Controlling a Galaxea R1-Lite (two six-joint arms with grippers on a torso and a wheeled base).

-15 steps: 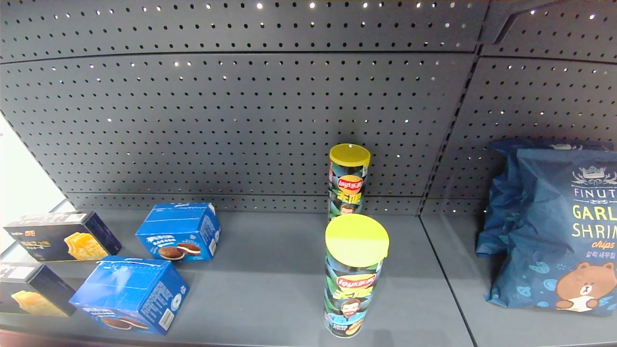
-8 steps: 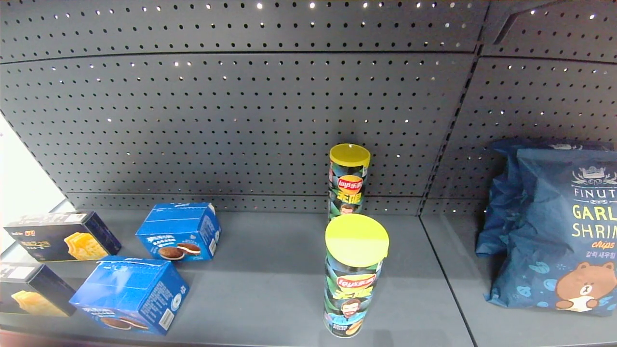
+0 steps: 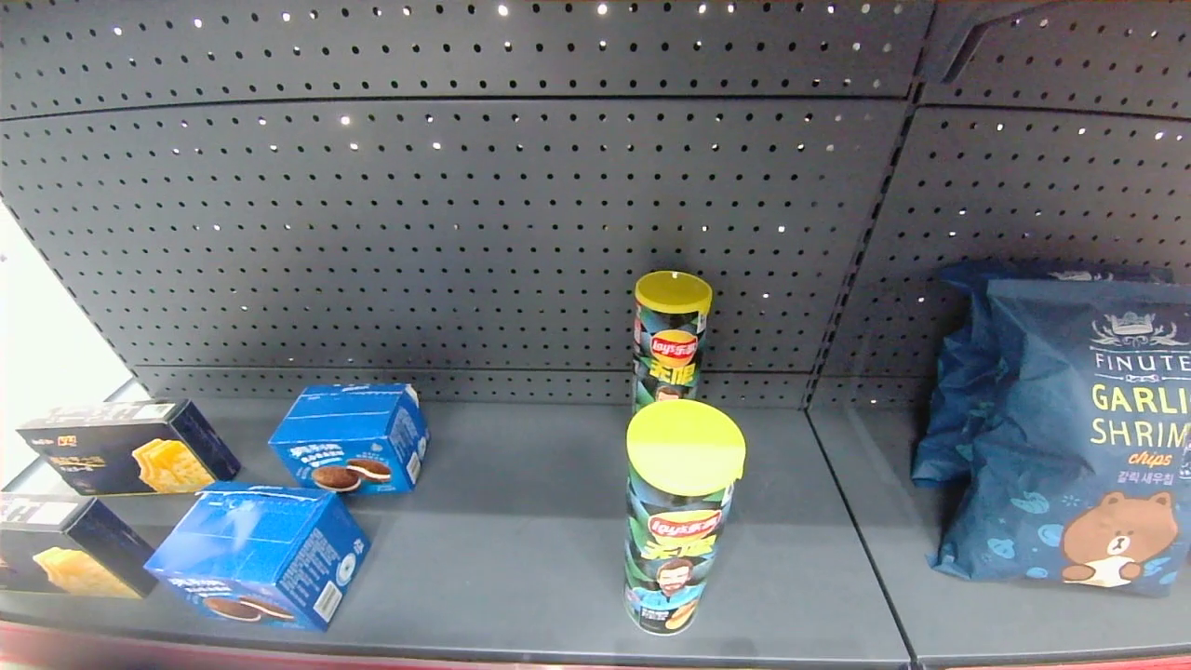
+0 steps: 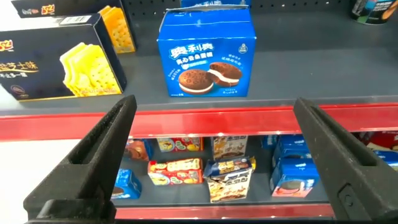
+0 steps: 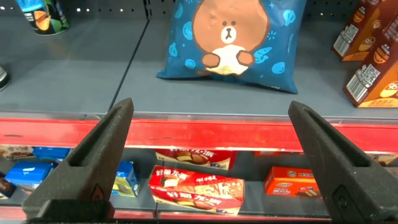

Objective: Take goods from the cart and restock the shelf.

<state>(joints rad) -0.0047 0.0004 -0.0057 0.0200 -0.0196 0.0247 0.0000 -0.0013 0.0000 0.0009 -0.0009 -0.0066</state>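
Note:
On the grey shelf (image 3: 521, 549) stand two chip cans with yellow lids, one in front (image 3: 684, 521) and one behind (image 3: 672, 340). Two blue cookie boxes (image 3: 265, 558) (image 3: 354, 437) lie to their left, and blue chip bags (image 3: 1079, 428) lean at the right. My left gripper (image 4: 214, 106) is open, out in front of the shelf's red edge (image 4: 205, 118), facing a blue cookie box (image 4: 207, 53). The right gripper (image 5: 211, 106) is open too, in front of the red edge (image 5: 205, 134), facing the bear chip bag (image 5: 233, 37). Both hold nothing.
Dark cracker boxes (image 3: 130, 447) (image 3: 56, 544) sit at the shelf's far left. Brown boxes (image 5: 373, 56) stand beside the bear bag. A lower shelf holds several packed goods (image 4: 211, 171) (image 5: 199, 186). Bare shelf floor lies between the cookie boxes and the cans.
The whole head view has shifted slightly, so the camera moved. The goods on the shelf stand where they were.

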